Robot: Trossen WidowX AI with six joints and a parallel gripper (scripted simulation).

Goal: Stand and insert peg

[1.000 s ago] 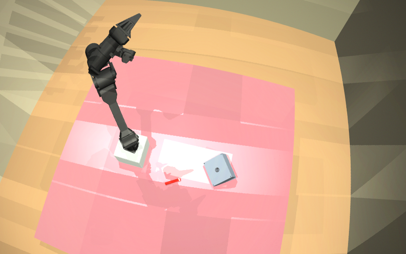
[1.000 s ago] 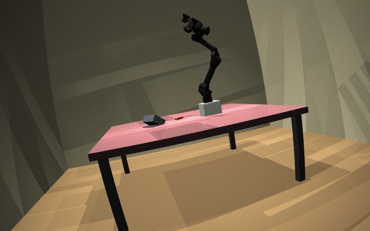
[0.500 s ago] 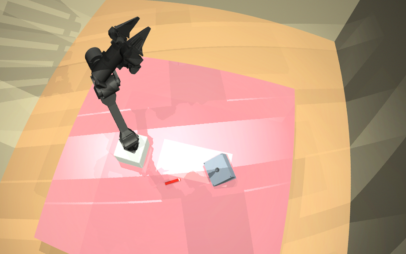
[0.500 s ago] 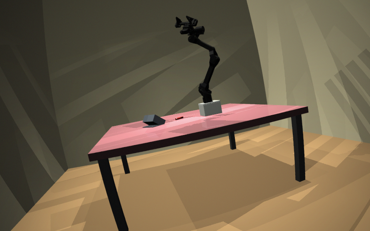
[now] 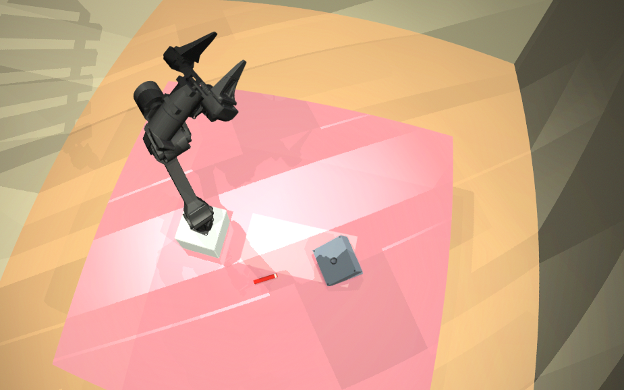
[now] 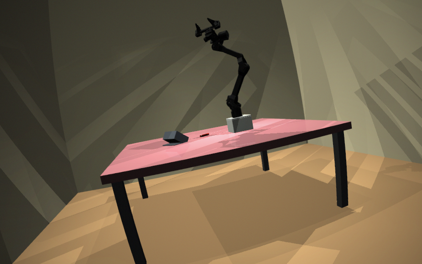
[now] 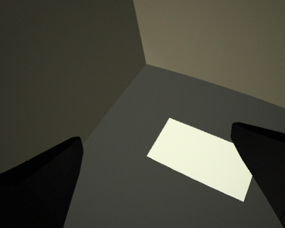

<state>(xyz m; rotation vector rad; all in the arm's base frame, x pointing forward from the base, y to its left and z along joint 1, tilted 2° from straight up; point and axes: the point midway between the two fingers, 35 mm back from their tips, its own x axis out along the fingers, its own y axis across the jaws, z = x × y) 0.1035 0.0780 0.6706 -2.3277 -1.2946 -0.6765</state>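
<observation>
A red peg [image 5: 264, 279] [image 6: 204, 134] lies on its side on the pink table [image 5: 197, 348] [image 6: 271, 140]; its white band is at the end toward the sloped panel. The grey-blue sloped panel [image 5: 345, 268] [image 6: 175, 135] stands on the table to the right of the peg in the top view. Its one round hole [image 5: 333, 260] shows near the middle of its face. My gripper [image 5: 230, 46] [image 6: 202, 21] [image 7: 158, 138] is open and empty, high above the table and far from the peg, with its fingers pointing upward and away from the table. The wrist view shows neither peg nor panel.
The arm's white base block [image 5: 201, 238] [image 6: 239, 123] stands on the table, with the peg between it and the panel. The wrist view shows walls, a grey ceiling and a bright rectangle [image 7: 200, 158] between the two dark fingers.
</observation>
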